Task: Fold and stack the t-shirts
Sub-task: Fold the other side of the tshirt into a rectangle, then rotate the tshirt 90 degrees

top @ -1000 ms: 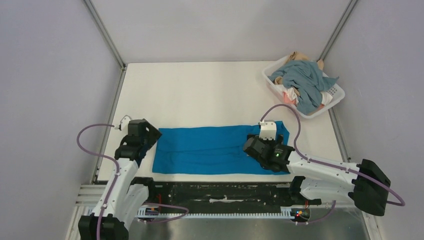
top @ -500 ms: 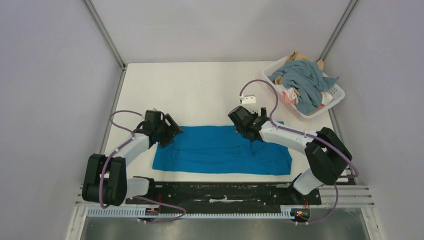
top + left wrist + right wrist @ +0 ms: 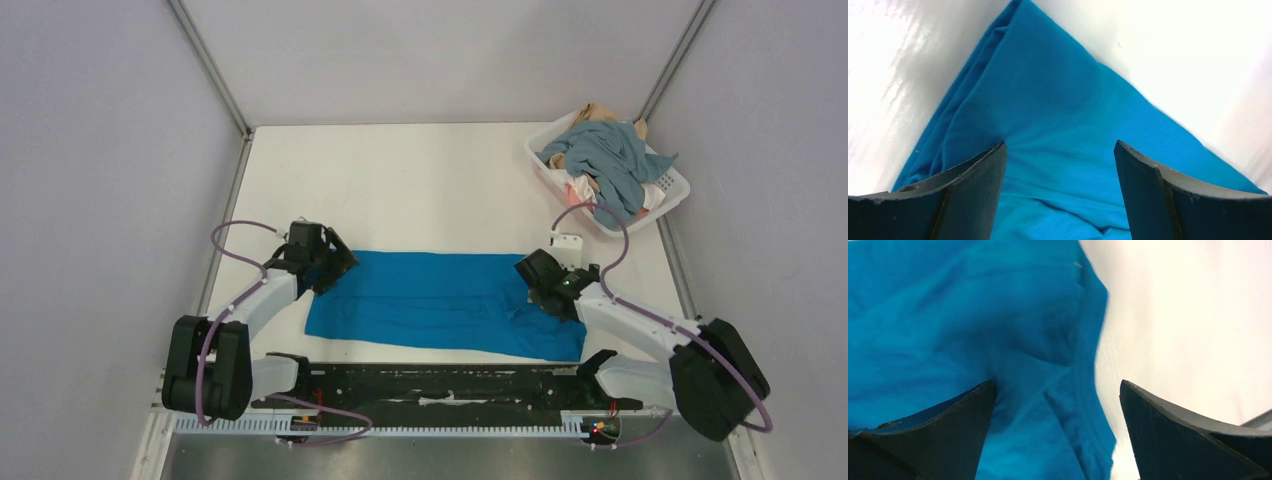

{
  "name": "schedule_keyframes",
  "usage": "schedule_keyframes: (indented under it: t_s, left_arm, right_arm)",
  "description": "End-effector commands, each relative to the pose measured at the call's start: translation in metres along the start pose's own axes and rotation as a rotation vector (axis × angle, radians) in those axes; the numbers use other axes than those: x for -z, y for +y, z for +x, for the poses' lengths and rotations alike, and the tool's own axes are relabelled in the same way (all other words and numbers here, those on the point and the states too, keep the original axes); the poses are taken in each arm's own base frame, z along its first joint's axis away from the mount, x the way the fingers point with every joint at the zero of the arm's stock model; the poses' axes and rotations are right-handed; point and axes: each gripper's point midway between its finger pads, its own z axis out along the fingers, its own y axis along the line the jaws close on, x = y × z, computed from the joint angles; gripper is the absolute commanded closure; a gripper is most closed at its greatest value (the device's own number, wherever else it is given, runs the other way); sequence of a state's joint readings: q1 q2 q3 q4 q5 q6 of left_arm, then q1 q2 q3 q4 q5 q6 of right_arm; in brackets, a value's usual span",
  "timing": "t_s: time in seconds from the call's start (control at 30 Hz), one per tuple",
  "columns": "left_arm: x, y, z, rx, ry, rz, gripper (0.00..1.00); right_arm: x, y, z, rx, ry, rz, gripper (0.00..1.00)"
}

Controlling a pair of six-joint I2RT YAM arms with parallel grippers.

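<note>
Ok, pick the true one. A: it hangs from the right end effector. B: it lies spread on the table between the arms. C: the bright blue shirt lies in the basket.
B: the bright blue shirt lies flat on the table, outside the basket.

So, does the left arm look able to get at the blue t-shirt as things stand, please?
Probably yes: the left gripper is poised over the far-left corner of the blue t-shirt, jaws open, with nothing in between.

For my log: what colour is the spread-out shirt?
The shirt is bright blue, clearest in top view.
</note>
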State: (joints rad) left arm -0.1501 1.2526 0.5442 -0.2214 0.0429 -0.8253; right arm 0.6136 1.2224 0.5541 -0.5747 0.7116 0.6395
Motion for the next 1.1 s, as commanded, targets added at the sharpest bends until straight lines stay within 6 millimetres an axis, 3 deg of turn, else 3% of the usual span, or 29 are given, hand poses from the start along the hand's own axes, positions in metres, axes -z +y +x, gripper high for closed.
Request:
schedule_keyframes:
  t_s: [0.0,0.13,0.23,0.4,0.47,0.57,0.67,0.83,0.9,0.97,1.07]
  left_arm:
    - [0.008,0.022,-0.006,-0.006,-0.053,-0.097,0.14]
    - [0.014,0.022,-0.008,-0.005,-0.072,-0.091,0.14]
    - [0.016,0.023,-0.01,-0.002,-0.086,-0.093,0.14]
    - [0.019,0.01,-0.009,-0.005,-0.061,-0.039,0.14]
    - [0.018,0.004,-0.006,-0.005,-0.046,-0.007,0.13]
    - [0.017,-0.005,-0.001,0.001,-0.016,0.033,0.13]
    - [0.02,-0.018,-0.001,-0.01,-0.015,0.067,0.13]
    - [0.02,-0.039,0.01,-0.058,-0.006,0.119,0.13]
    - [0.011,-0.038,0.018,-0.071,0.016,0.113,0.13]
    - [0.001,-0.032,0.028,-0.077,0.058,0.088,0.13]
    - [-0.009,-0.019,0.04,-0.11,0.112,0.04,0.13]
  right_arm:
    - [0.015,-0.032,0.021,-0.18,0.008,0.041,0.02]
    - [0.027,-0.038,0.022,-0.313,-0.044,-0.041,0.02]
    - [0.033,-0.029,0.012,-0.359,-0.103,-0.143,0.02]
    - [0.053,0.025,-0.027,-0.287,-0.229,-0.463,0.02]
    - [0.056,0.039,-0.04,-0.262,-0.257,-0.51,0.02]
    - [0.045,0.048,-0.053,-0.227,-0.224,-0.441,0.02]
    - [0.03,0.066,-0.052,-0.142,-0.118,-0.393,0.02]
    - [-0.004,0.078,-0.008,-0.129,0.079,-0.347,0.02]
    - [-0.009,0.091,-0.002,-0.138,0.103,-0.411,0.02]
    - [-0.01,0.108,-0.01,-0.135,0.094,-0.489,0.02]
    - [-0.013,0.137,-0.041,-0.08,0.041,-0.572,0.02]
